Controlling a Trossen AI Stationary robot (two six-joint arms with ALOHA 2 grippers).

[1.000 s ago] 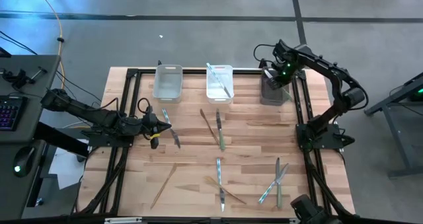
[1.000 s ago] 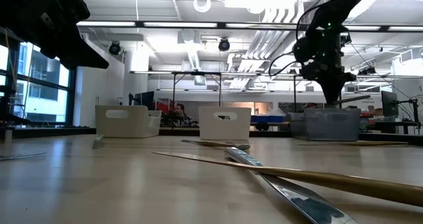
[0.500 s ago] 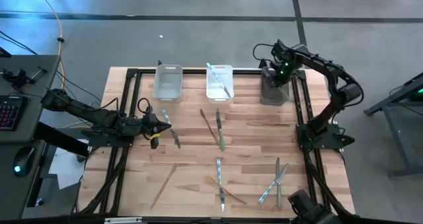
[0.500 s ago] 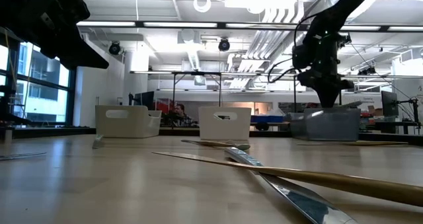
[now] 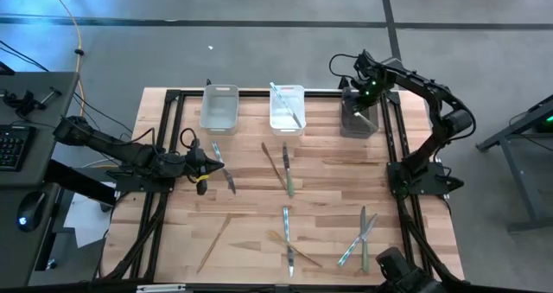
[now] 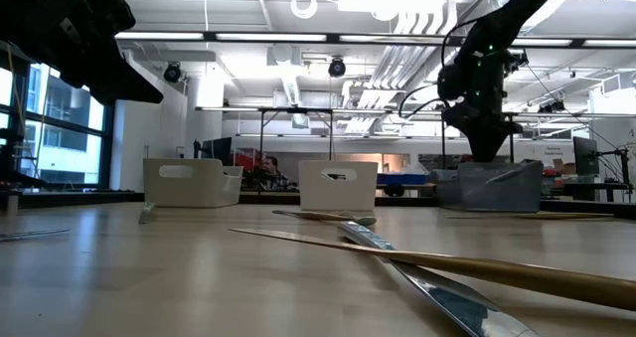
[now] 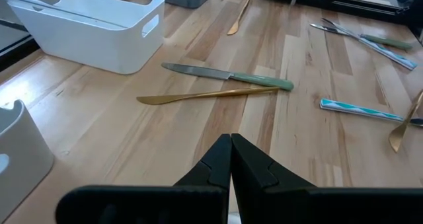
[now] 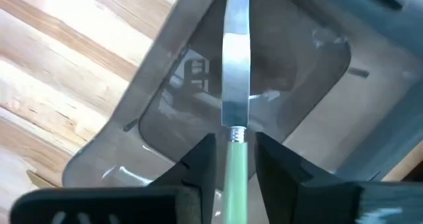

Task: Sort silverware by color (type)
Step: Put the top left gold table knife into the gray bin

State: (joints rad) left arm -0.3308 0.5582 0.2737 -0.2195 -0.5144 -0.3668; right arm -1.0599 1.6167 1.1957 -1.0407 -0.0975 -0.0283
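High view: right gripper (image 5: 363, 103) sits over the grey bin (image 5: 348, 125) at the table's far right. Compared w/ a sec ago a pale sliver now shows in that bin, a green-handled knife (image 5: 362, 120) going in. Left gripper (image 5: 210, 162) parked near the left edge, unchanged. Loose silverware is spread over the table (image 5: 328, 181): a gold knife and green knife mid-table, more pieces near the front; one teal piece (image 5: 288, 104) lies across the middle white bin (image 5: 275, 118).

Low view: right gripper (image 6: 485, 143) above the grey bin (image 6: 497, 186), w/ the knife (image 6: 500, 174) slanting down inside; half a sec back nothing showed there.

Left wrist view: left gripper (image 7: 230, 159), fingers pressed together, holding nothing; gold knife (image 7: 205, 96) and green knife (image 7: 228, 76) lie just ahead, touching.

Right wrist view: right gripper (image 8: 230, 151) fingers apart, gaps either side of the green handle; knife (image 8: 236, 78) blade points into the bin. Looks like a release just made, so this piece is prob. sorted; most of the silverware is left to do.
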